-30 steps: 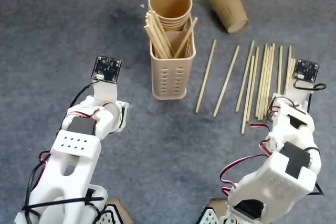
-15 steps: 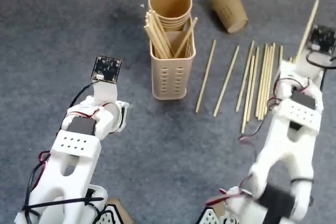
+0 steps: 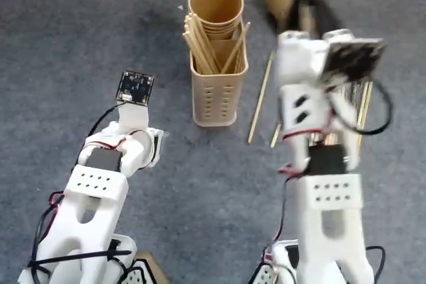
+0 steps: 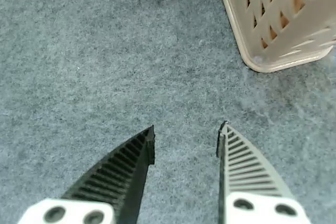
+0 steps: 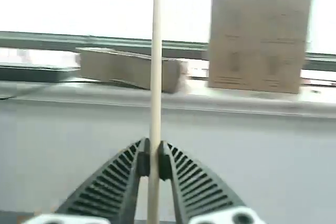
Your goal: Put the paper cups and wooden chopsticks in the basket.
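Wooden chopstick (image 5: 155,51) clamped upright in the right gripper (image 5: 152,153), probably to drop end-first into the basket (image 3: 214,101) near the far edge of the table (image 3: 60,38), while the left gripper (image 4: 186,132) hangs nearby, partly open, holding nothing

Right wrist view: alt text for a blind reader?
The right gripper is shut on a thin pale wooden chopstick. Behind it are a pale wall and a ledge bearing a brown cardboard box.
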### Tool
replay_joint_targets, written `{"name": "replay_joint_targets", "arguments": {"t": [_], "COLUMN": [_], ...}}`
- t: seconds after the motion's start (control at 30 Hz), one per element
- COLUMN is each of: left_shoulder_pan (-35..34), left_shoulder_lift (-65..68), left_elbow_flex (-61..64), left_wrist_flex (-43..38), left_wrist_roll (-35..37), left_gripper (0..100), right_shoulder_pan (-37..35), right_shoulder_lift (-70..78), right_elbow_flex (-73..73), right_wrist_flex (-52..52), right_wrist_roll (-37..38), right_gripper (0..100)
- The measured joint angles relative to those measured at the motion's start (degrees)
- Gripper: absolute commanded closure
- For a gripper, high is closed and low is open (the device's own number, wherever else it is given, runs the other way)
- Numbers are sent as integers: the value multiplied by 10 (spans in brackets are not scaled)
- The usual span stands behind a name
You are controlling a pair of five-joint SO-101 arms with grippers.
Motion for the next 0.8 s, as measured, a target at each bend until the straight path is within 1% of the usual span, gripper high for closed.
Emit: {"name": "replay_joint_targets", "arguments": {"t": [0.1,0.2,0.3,0.4,0.53,0.67,0.8], "left_shoulder_pan": [0,0,0,0,0,0,0], "left_shoulder_lift": [0,0,0,0,0,0,0], "left_elbow_flex": [0,0,0,0,0,0,0], "left_wrist_flex": [0,0,0,0,0,0,0], "left_wrist_roll": [0,0,0,-5,-25,-26,-26], "left_gripper": [796,796,796,796,796,796,796], "right_shoulder_pan": [-45,-73,-100,-112,-113,-113,-113], "right_shoulder_lift": [-4,1,39,96,151,159,159], "right_elbow_flex": [51,100,129,129,129,129,129], "right_wrist_flex": [-48,-120,-191,-244,-286,-301,-301], "right_wrist_roll": [-14,-31,-35,-35,-35,-37,-38], "right_gripper": [993,993,993,993,981,869,861]}}
